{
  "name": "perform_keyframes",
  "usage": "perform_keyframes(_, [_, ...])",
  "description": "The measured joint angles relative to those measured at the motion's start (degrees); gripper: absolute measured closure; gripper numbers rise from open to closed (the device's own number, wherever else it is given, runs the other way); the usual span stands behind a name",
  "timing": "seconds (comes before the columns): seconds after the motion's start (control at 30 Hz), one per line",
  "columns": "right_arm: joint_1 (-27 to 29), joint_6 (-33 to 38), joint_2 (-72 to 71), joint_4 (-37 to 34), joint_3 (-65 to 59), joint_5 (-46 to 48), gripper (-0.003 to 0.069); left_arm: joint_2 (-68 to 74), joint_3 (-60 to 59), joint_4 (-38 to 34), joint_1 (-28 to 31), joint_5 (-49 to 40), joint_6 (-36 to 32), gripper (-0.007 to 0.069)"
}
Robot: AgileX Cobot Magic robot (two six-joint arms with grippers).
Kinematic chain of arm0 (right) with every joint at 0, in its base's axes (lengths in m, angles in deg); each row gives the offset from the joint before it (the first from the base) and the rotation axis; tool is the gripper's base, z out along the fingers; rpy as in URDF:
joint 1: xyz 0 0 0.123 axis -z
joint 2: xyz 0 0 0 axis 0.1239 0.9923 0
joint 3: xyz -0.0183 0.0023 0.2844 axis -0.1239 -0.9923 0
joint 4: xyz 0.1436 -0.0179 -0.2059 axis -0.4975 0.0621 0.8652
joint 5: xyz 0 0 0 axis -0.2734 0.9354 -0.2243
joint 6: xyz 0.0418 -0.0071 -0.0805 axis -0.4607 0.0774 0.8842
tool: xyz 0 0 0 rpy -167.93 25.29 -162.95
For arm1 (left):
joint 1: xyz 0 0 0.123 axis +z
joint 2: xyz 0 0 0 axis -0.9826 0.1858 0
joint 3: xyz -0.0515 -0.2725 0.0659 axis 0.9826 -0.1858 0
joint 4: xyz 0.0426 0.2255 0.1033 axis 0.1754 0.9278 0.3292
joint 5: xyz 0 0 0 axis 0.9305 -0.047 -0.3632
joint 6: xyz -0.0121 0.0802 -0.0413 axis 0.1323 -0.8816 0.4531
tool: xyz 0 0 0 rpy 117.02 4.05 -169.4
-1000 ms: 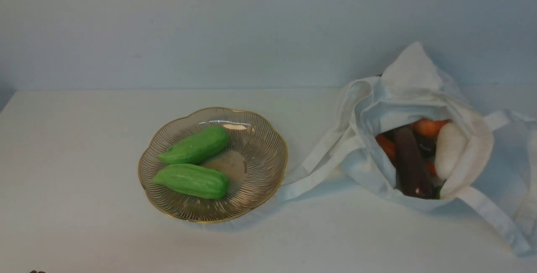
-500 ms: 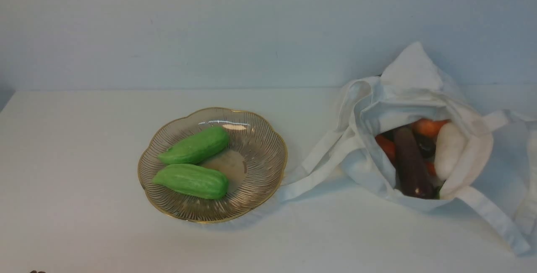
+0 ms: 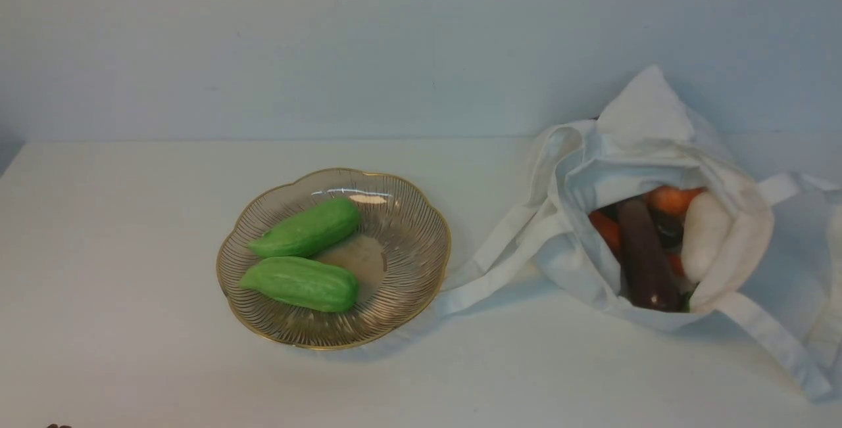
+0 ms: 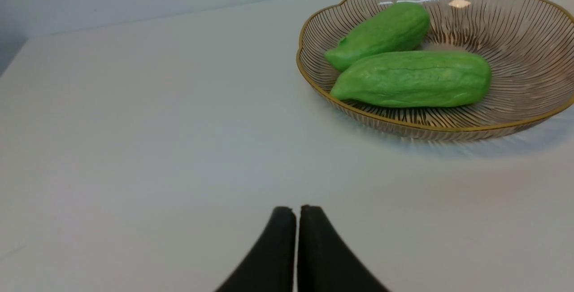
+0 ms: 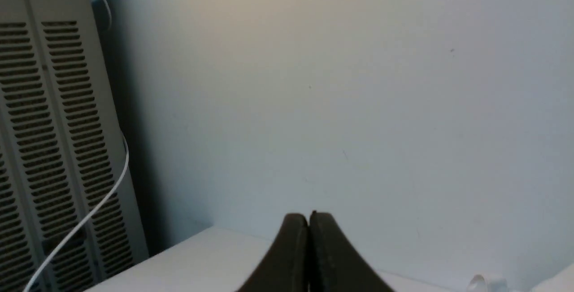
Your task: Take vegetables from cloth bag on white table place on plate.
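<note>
Two green cucumbers (image 3: 299, 283) (image 3: 308, 228) lie side by side in the gold-rimmed glass plate (image 3: 421, 270) on the white table (image 3: 131, 217). The cloth bag (image 3: 644, 125) lies open at the right, holding a purple eggplant (image 3: 644, 257), orange carrots (image 3: 672, 199) and a white radish (image 3: 705, 234). My left gripper (image 4: 296, 209) is shut and empty, low over bare table short of the plate (image 4: 515, 27) with its cucumbers (image 4: 412, 79). My right gripper (image 5: 308, 215) is shut and empty, facing the wall. Neither gripper shows in the front view.
The bag's long straps (image 3: 493, 263) trail toward the plate, and one strap (image 3: 776, 342) runs to the front right. A white slatted unit (image 5: 49, 139) with a white cable stands beside the table in the right wrist view.
</note>
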Motion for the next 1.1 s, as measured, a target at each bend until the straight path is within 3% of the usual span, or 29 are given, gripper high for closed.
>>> perform_keyframes(0.13, [2.42, 0.05, -0.38, 0.93, -3.67, -0.08, 0.0673, 0.00, 0.00, 0.00, 0.00, 0.00, 0.00, 0.0629])
perform_keyframes(0.5, [30.75, 2.43, -3.68, 1.49, -22.70, -1.38, 0.0673, 0.00, 0.00, 0.00, 0.00, 0.00, 0.00, 0.0629])
perform_keyframes(0.73, [36.87, 4.00, -7.11, 1.06, -28.60, 0.48, 0.0673, 0.00, 0.00, 0.00, 0.00, 0.00, 0.00, 0.0629])
perform_keyframes(1.1, [37.60, 4.21, -7.22, 0.89, -28.60, 0.79, 0.0673, 0.00, 0.00, 0.00, 0.00, 0.00, 0.00, 0.0629])
